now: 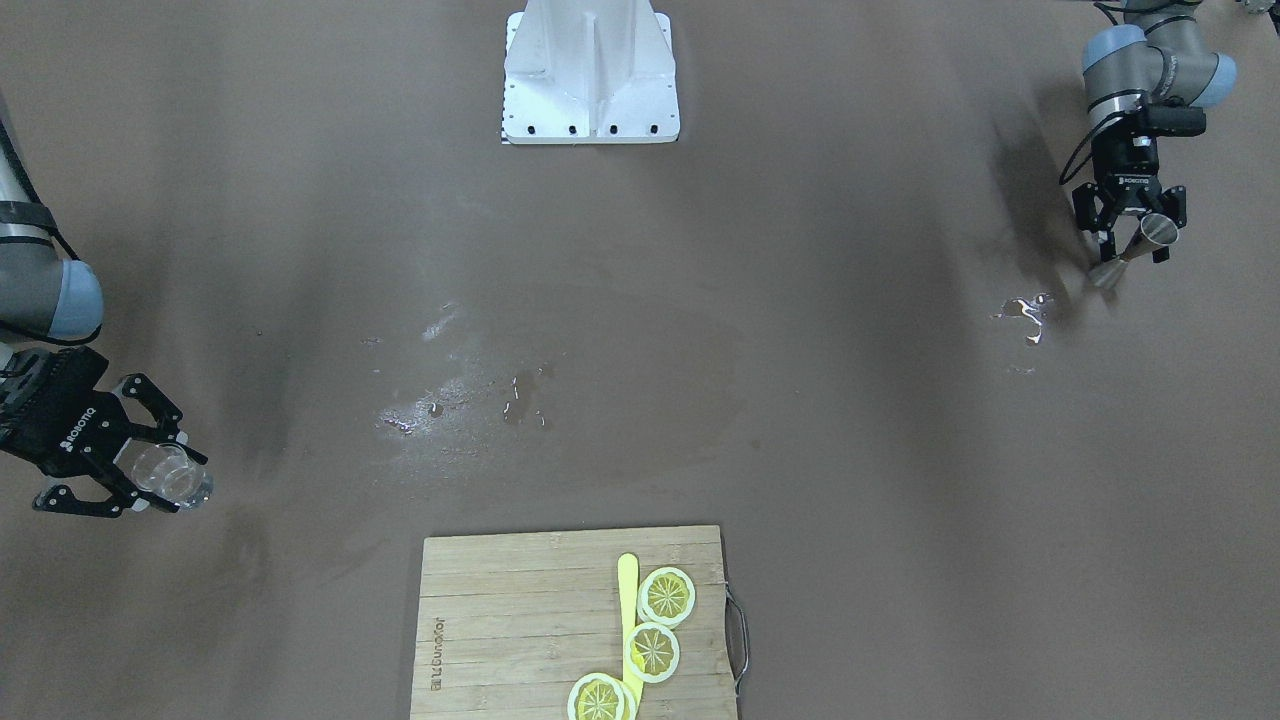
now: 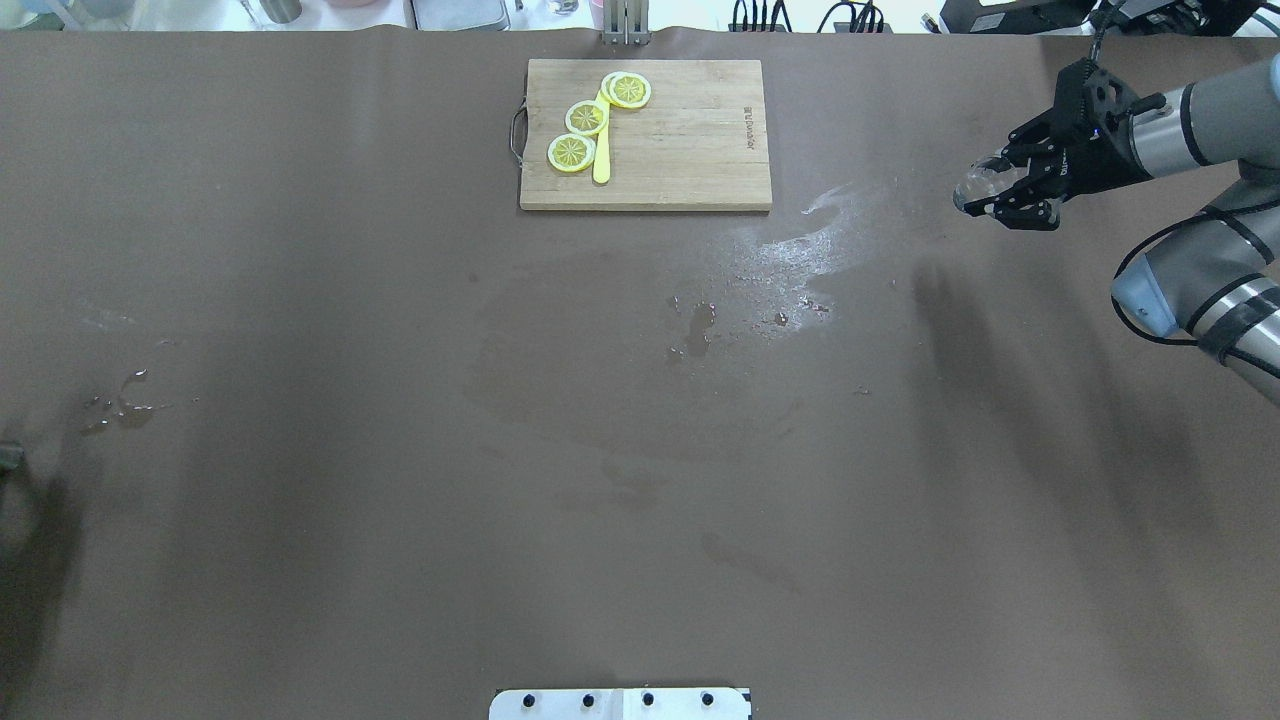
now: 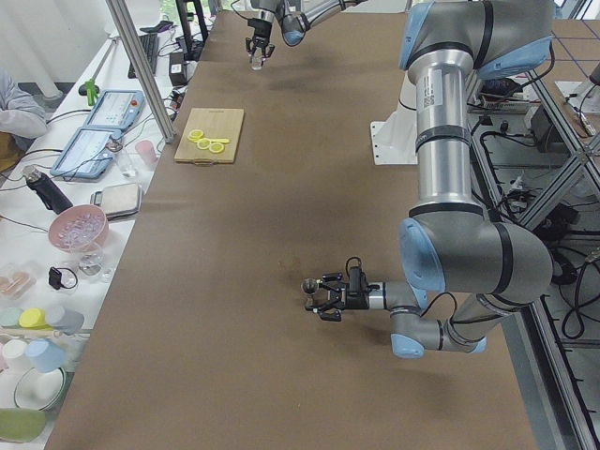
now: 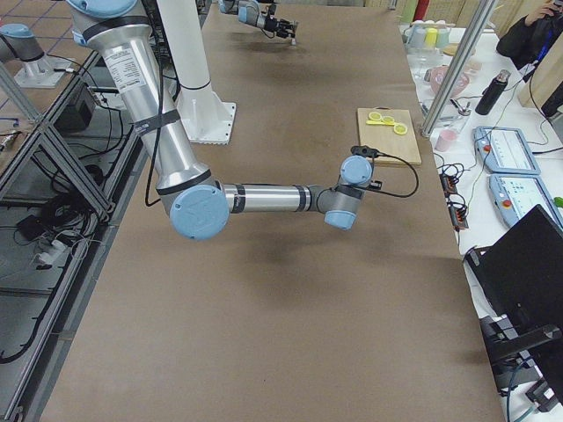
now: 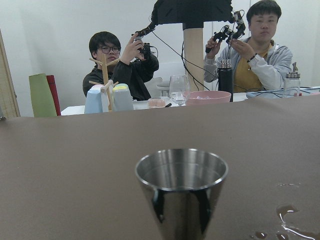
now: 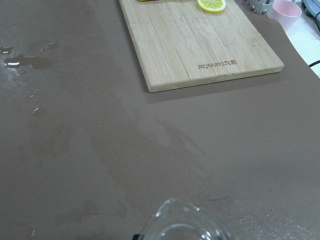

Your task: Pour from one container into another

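The clear glass cup (image 1: 182, 480) hangs above the table at its far right end, my right gripper (image 1: 168, 474) shut on it. Seen from overhead, the cup (image 2: 975, 186) pokes out of the right gripper (image 2: 1005, 188) toward the table's middle. Its rim (image 6: 186, 226) shows at the bottom of the right wrist view. The silver jigger (image 1: 1140, 250) is at the table's left end, my left gripper (image 1: 1133, 246) closing around its waist. The jigger's open top cone (image 5: 181, 185) shows at the lower middle of the left wrist view. The two containers are far apart.
A bamboo cutting board (image 1: 510, 620) with lemon slices (image 1: 667, 596) and a yellow knife (image 1: 628, 590) lies at the far middle edge. Water puddles (image 1: 1027, 315) lie beside the jigger and mid-table (image 1: 520, 395). The robot's white base (image 1: 590, 80) stands at the near edge. People sit beyond the table (image 5: 120, 65).
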### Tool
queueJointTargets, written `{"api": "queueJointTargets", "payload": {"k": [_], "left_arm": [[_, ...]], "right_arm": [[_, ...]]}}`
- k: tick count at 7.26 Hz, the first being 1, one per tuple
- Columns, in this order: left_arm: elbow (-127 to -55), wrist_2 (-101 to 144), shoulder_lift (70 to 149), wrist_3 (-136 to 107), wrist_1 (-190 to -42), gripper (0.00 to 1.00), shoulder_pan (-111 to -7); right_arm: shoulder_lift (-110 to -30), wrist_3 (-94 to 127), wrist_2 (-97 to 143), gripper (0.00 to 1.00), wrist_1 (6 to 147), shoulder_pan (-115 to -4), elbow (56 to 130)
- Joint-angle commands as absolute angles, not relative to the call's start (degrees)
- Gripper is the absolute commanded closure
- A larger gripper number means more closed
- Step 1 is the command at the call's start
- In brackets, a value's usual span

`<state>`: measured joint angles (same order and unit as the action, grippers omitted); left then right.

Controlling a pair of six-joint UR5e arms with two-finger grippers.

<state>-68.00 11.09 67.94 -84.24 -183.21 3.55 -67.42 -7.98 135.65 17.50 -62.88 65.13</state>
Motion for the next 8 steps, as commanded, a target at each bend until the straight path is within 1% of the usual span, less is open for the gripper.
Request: {"api": "queueJointTargets", "payload": {"k": [1, 2, 3, 4, 5, 7, 8], "left_arm": [[-68.03, 11.16, 67.94, -85.17, -182.29, 0.48, 3.78], [-68.03, 11.16, 67.94, -85.34, -180.81, 0.57, 3.87], [-68.2, 11.42, 67.85, -85.34, -180.44, 0.73, 3.78], [-68.9, 11.6, 67.94, -85.34, -179.66, 0.92, 3.78], [-71.95, 11.6, 67.94, -85.34, -177.82, 1.0, 3.87], [-78.28, 11.6, 67.07, -84.64, -175.45, 1.0, 3.69], [-84.49, 11.69, 66.28, -84.46, -170.56, 1.0, 3.43]], "right_arm": [[-67.41, -8.17, 135.88, 1.0, 17.58, -62.75, 65.13], [-67.33, -8.26, 135.88, 1.0, 18.01, -62.84, 65.21], [-67.32, -8.35, 135.88, 1.0, 18.02, -62.84, 65.21], [-67.32, -8.35, 135.88, 1.0, 18.02, -62.84, 65.21], [-67.32, -8.52, 135.88, 1.0, 18.1, -62.84, 65.21], [-67.32, -8.87, 135.97, 1.0, 18.11, -63.1, 65.3], [-67.32, -9.14, 136.14, 1.0, 18.11, -63.63, 65.39]]}}
